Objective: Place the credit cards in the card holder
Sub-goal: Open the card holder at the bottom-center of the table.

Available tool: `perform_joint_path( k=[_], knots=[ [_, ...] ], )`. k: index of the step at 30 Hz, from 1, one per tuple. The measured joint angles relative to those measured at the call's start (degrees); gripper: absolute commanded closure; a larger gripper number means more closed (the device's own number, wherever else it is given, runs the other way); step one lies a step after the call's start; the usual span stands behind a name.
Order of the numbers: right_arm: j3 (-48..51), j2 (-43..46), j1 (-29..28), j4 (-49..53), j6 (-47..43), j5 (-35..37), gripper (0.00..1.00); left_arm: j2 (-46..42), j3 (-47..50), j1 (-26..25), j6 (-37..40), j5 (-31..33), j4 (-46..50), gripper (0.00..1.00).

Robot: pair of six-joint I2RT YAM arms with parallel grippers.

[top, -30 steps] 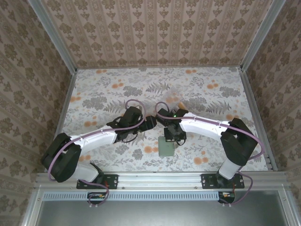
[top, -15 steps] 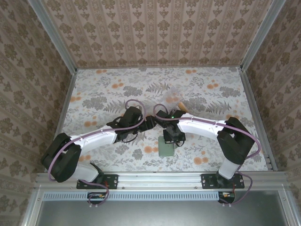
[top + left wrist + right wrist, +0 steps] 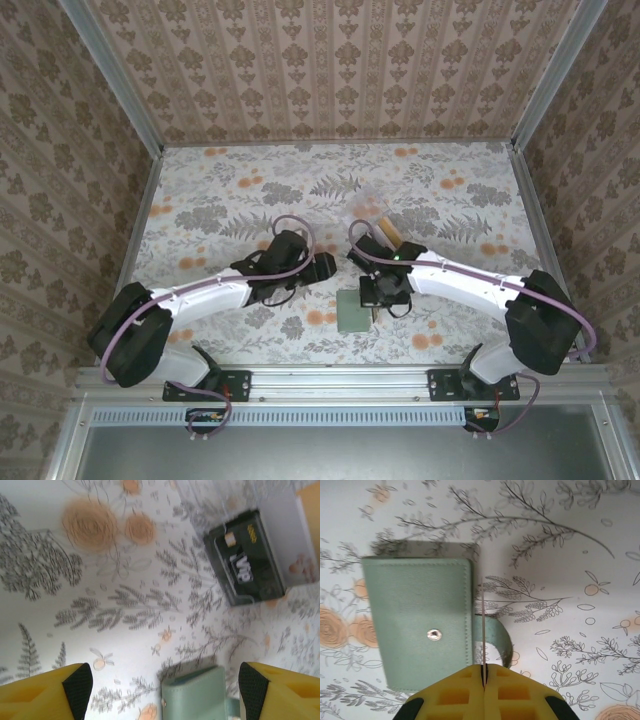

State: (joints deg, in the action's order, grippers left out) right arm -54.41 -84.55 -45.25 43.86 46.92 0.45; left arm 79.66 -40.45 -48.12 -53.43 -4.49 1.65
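The right gripper (image 3: 483,677) is clamped tight on a thin card (image 3: 482,625), held edge-on at the right edge of the closed green card holder (image 3: 417,625), which lies near-centre on the tabletop (image 3: 220,200). The left gripper (image 3: 165,687) hovers spread wide and empty, with a black card (image 3: 245,557) beyond it.

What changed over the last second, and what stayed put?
The right arm swung its elbow out rightward, uncovering an orange card. The right gripper stays shut on a thin card at the edge of the card holder, which has not moved; the open left gripper barely shifted.
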Motion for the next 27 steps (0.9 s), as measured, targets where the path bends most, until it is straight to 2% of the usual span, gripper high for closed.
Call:
perform_joint_path(
  k=[9,14,19,27],
  knots=[
    [6.64,3.54,5.51,-4.55,-0.70,-4.31,0.98,4.37,-10.21,-8.31,1.73,4.55,12.20,0.20],
    [9.07,8.13,9.33,-5.05,-1.57,-6.58,0.98,8.85,-13.46,-10.75,1.90,6.05,16.41,0.21],
    [10.82,8.59,10.95,-5.09,-2.23,-6.95,0.98,11.06,-15.65,-12.13,2.10,6.75,18.80,0.19],
    [13.31,9.40,11.80,-6.80,-2.80,-7.23,0.99,15.41,-21.27,-13.29,2.25,7.61,22.56,0.05]
  ],
)
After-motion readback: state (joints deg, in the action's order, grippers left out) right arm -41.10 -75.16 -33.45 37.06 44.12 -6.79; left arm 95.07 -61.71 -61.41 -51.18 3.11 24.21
